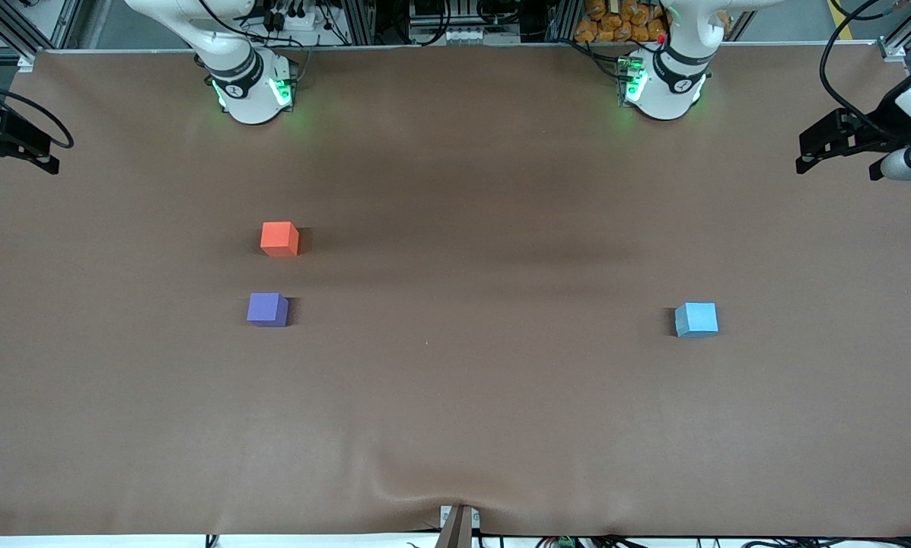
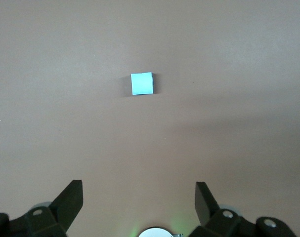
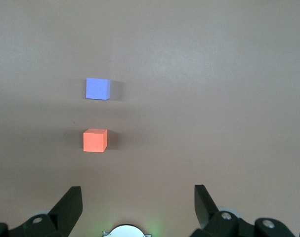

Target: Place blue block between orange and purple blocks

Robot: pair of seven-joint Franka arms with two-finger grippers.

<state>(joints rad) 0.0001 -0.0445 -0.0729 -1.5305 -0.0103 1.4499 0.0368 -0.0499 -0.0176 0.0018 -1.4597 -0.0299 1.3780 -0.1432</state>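
**Blue cube untouched, both claws wide, nothing started**

Brown desk (image 1: 455,418) carries three cubes, all resting flat. Blue block (image 1: 696,319) sits alone toward the left arm's end of the desk, well apart from the other two. Orange block (image 1: 279,238) and purple block (image 1: 267,309) sit toward the right arm's end; purple is nearer the front camera than orange, w/ a small bare gap of desk between them.

Left claw (image 2: 139,202): fingers spread apart, empty, hanging high over the desk w/ the blue cube in its wrist view, straight ahead of the fingers. Right claw (image 3: 138,205): also spread apart, empty, high up, orange & purple both in its wrist view. In the front view both claws sit out at the edges of the shot.

Step in hand, my read: the very start, approach not yet begun. Task basically at zero.

Next move prob calls for the left arm, since blue is at its end: drop over the cube, line fingers up w/ two flat faces, close, lift. Then a long carry across to the gap. Gap looks tight, so placement needs care not to nudge either neighbour.
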